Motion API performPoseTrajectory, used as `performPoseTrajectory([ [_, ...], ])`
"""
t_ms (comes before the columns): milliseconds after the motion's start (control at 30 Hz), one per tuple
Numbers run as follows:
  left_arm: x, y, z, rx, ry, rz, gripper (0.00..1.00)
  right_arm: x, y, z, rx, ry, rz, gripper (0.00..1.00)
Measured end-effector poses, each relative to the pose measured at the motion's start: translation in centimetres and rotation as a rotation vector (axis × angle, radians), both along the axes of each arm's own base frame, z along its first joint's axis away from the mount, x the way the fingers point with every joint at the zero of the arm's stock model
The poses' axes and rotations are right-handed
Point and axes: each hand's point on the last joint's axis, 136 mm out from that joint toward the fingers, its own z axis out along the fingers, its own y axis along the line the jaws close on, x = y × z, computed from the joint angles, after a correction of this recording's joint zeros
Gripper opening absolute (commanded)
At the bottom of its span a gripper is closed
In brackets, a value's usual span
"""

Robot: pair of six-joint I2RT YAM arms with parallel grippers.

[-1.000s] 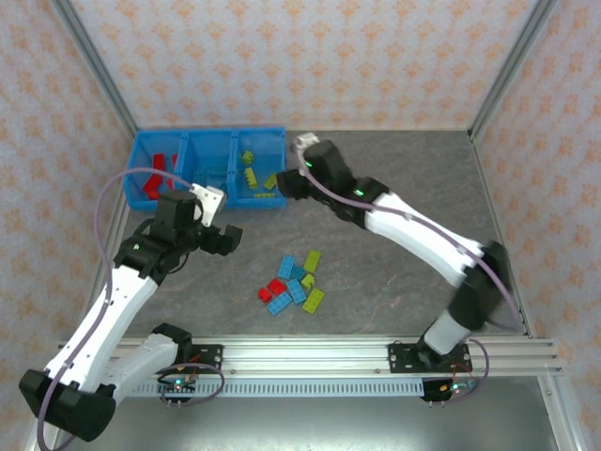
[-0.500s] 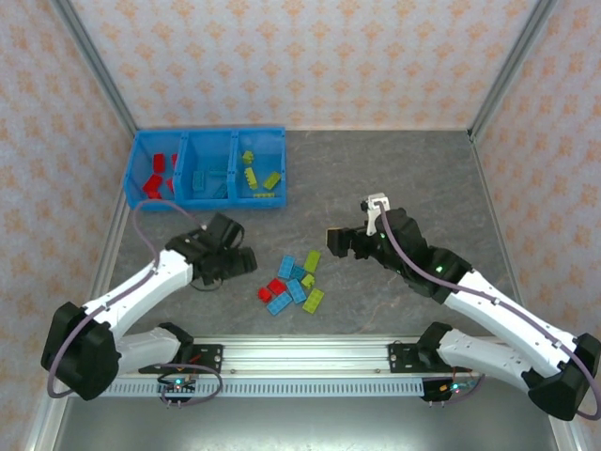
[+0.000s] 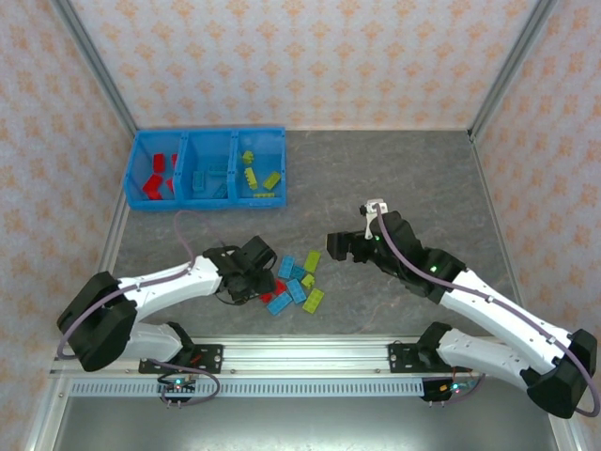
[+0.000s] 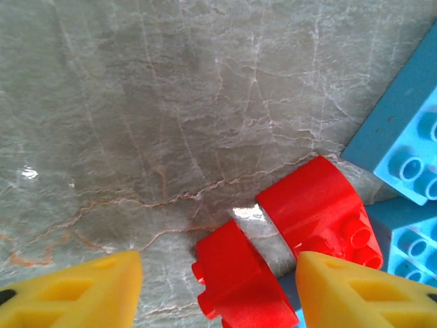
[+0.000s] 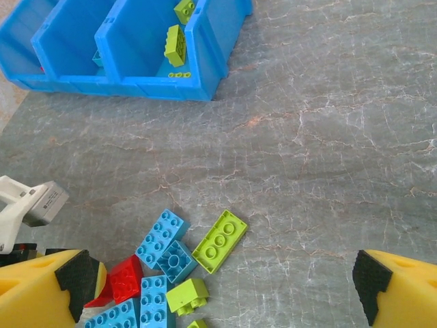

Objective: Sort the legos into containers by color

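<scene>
Okay, landmark: loose lego pile (image 3: 297, 282) on the grey table (image 3: 423, 178).
My left gripper (image 3: 265, 280) (image 4: 218, 294): at the pile's left edge, low over the table, jaws partly open, nothing clamped.
Red bricks (image 4: 317, 212): two, one lying between my left fingers (image 4: 89, 287), the other by a fingertip, right beside the pile's light blue bricks (image 4: 403, 143).
My right gripper (image 3: 340, 246) (image 5: 222, 294): just right of the pile, held above the table, jaws wide apart, empty.
Tray (image 3: 207, 203): well apart from the pile, beyond it and to the left, three joined bins.
Sorted legos: red (image 3: 156, 178) in the bin farthest from the pile, light blue (image 3: 211, 178) in the middle bin, lime green (image 3: 260, 174) in the bin nearest the pile.
</scene>
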Motion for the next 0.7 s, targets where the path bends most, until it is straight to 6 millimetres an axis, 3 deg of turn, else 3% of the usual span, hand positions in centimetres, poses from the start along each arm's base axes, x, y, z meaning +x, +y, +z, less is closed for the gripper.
performPoseTrajectory([
  [233,-0.8,0.3,-1.7,-0.003,0.028,0.015,0.4,-0.1,-0.1,-0.6,0.002,0.021,-0.011,0.99],
  [400,-1.0,0.6,-1.7,-0.008,0.019,0.034,0.26,-0.2,0.0,-1.1,-0.001,0.042,-0.01,0.99],
  [533,-0.9,0.7,-1.3,-0.025,-0.001,0.043,0.14,-0.3,0.4,-1.7,-0.004,0.069,0.006,0.99],
  [700,-0.5,1.5,0.6,-0.023,-0.08,0.05,0.1,-1.7,2.7,-3.1,0.025,0.158,0.132,0.99],
])
